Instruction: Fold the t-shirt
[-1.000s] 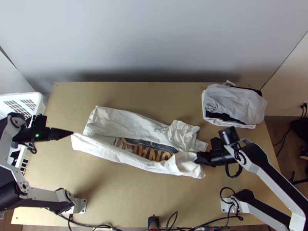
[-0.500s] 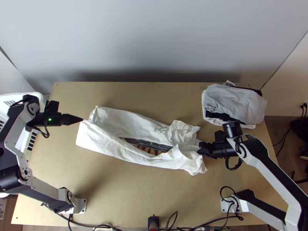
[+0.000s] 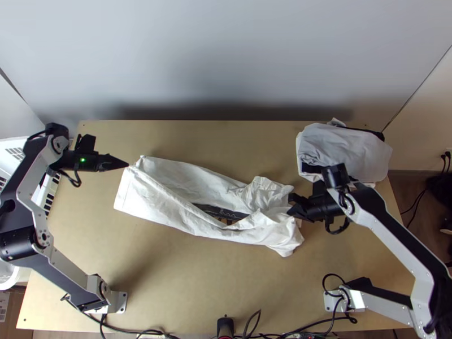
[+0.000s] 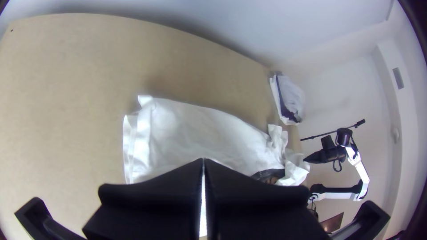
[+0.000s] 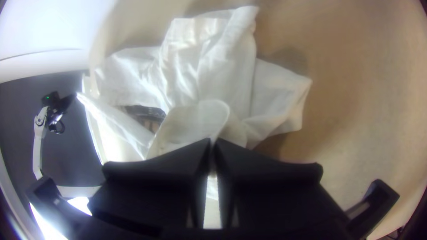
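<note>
The white t-shirt (image 3: pixel 164 198) lies lengthwise across the table, its near side folded over toward the far side, with a strip of dark print showing between the layers. At its left end, my left gripper (image 3: pixel 127 165) is shut on a corner of the near layer; the left wrist view has this gripper (image 4: pixel 203 161) with its fingers together over the white cloth (image 4: pixel 191 133). My right gripper (image 3: pixel 290 205) is at the right end, where the fabric is bunched. In the right wrist view, that gripper (image 5: pixel 212 141) is shut on a raised, curved fold of the shirt (image 5: pixel 213 66).
A stack of folded grey, white and black cloths (image 3: pixel 344 150) lies at the table's far right corner. A white basket (image 3: pixel 45 195) stands beyond the left edge, partly under the left arm. Bare tabletop (image 3: pixel 198 282) lies in front of the shirt.
Both grippers have moved up the picture, the left one also rightward, carrying the near layer toward the far side. The folded layer now covers more of the print.
</note>
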